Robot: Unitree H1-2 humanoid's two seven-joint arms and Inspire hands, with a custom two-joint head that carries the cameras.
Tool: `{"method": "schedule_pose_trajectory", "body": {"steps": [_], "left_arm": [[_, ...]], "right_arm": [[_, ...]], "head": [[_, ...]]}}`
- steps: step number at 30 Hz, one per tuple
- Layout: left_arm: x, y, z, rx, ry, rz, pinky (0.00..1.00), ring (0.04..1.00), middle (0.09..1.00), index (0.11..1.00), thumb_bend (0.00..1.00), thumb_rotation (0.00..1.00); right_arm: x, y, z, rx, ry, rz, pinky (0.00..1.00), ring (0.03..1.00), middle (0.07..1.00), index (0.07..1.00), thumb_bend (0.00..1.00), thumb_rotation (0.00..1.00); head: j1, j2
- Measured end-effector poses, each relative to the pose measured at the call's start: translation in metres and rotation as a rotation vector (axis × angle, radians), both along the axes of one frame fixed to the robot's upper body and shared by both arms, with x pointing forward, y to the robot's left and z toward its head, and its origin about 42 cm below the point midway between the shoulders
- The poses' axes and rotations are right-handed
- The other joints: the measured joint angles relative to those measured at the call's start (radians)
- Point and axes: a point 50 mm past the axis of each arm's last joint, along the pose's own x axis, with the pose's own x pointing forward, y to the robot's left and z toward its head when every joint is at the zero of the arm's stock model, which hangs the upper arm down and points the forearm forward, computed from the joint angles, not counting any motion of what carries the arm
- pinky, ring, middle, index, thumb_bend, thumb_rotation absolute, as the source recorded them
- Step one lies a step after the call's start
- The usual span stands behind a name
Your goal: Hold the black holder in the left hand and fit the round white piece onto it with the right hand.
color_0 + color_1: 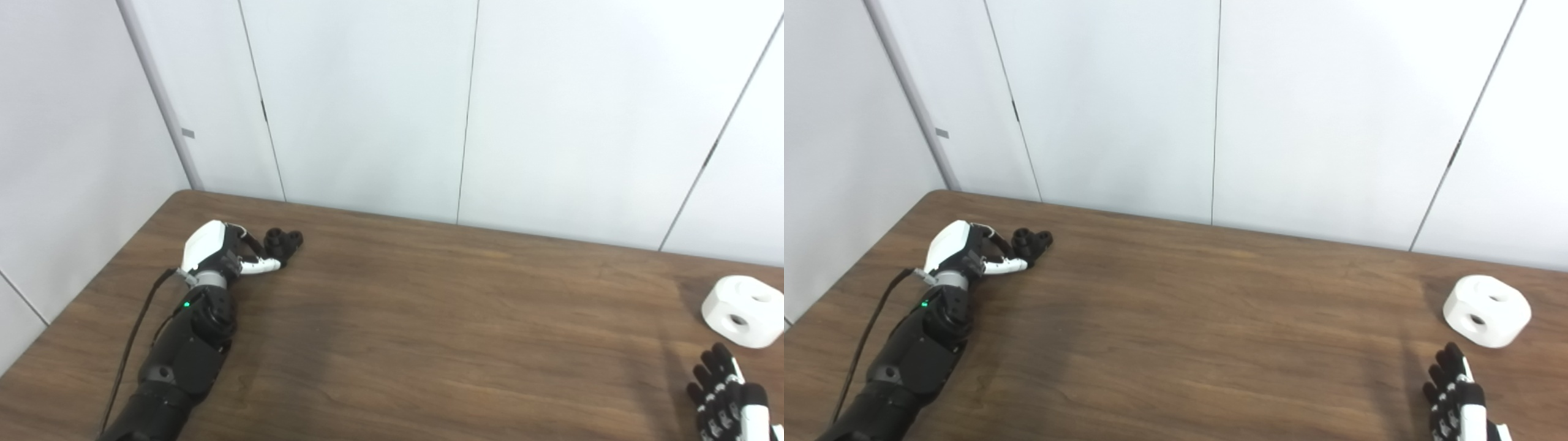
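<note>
The black holder (283, 241) is a small knobbly piece lying on the brown table (429, 331) at the far left. My left hand (223, 252) rests on the table right beside it. The fingers and white thumb (260, 266) are closed on the holder's near side, gripping it at their tips. The round white piece (743, 310), with holes in its top and side, sits at the table's right edge. My right hand (726, 398) is low at the bottom right, a short way in front of the white piece, fingers stretched out and empty.
White wall panels (367, 104) stand close behind the table's back edge and along its left side. A black cable (131, 343) runs along my left forearm. Bare tabletop lies between the two hands.
</note>
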Motion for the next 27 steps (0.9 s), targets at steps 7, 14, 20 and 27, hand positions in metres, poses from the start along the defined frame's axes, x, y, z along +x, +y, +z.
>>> {"method": "schedule_pose_trajectory", "body": {"steps": [7,14,20,27], "left_arm": [[0.0,0.0,-0.002,-0.01,-0.012,-0.008,1.0,0.929,0.818,0.486,0.52,0.05],[-0.004,-0.012,0.0,-0.009,-0.016,-0.067,1.0,0.926,0.816,0.486,0.52,0.05],[-0.019,-0.027,-0.001,-0.019,-0.023,-0.139,1.0,0.915,0.805,0.486,0.52,0.05],[-0.044,-0.049,-0.005,-0.023,-0.041,-0.215,1.0,0.909,0.799,0.486,0.52,0.05]], "right_arm": [[0.0,0.0,0.0,0.001,-0.001,0.0,1.0,1.0,1.0,1.0,0.58,1.0],[0.0,0.001,0.002,-0.006,-0.008,-0.004,1.0,1.0,1.0,1.0,0.59,1.0],[0.0,0.002,0.004,-0.012,-0.014,-0.007,1.0,1.0,1.0,1.0,0.63,1.0],[0.001,0.003,0.004,-0.013,-0.014,-0.006,1.0,1.0,1.0,1.0,0.64,1.0]], "head": [[-0.011,0.003],[-0.018,0.008],[-0.026,0.011],[-0.049,0.018]]}}
